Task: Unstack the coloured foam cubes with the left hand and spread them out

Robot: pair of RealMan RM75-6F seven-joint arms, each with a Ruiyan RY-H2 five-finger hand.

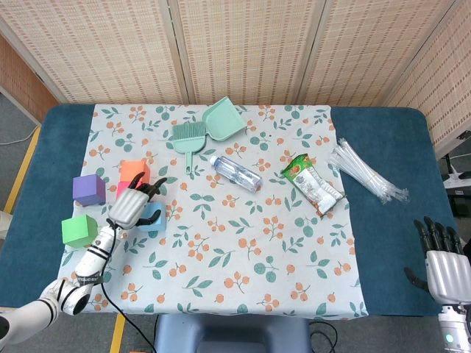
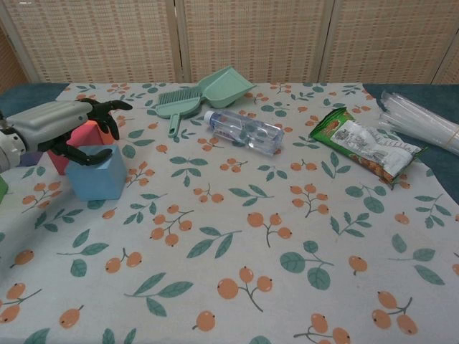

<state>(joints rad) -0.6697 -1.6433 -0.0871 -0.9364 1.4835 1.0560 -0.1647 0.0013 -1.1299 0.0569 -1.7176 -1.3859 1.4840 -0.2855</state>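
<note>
A table (image 1: 383, 243) with a dark blue top carries a white cloth (image 1: 243, 243) printed with orange berries and green leaves; the cloth covers the middle and leaves blue bands bare at both ends. Behind the table stand woven, straw-coloured folding screens (image 1: 243, 44), and grey floor with a yellow line shows at the left edge of the head view.

The left hand (image 1: 129, 208) hangs low over the blue cube (image 2: 97, 172), fingers (image 2: 107, 115) curled loosely beyond it with the thumb on the near upper edge. It seems to rest on the cube rather than grasp it, though the chest view does not settle whether it is gripping. Just behind the blue cube sits the pink cube (image 2: 75, 140), largely hidden by the hand, with the orange cube (image 1: 135, 170) beyond it. The purple cube (image 1: 89, 189) lies at the cloth's left edge, and the green cube (image 1: 79, 230) sits apart on that same edge nearer the front.

The right hand (image 1: 444, 261) is held off the table's right front corner, fingers extended and apart, empty.

Farther back lie a mint-green dustpan (image 1: 223, 119) and brush (image 1: 190, 137), touching. A clear water bottle (image 1: 235, 172) lies on its side near the centre, a green snack packet (image 1: 312, 184) to its right, and a bundle of clear plastic straws (image 1: 366, 173) on the blue band.
</note>
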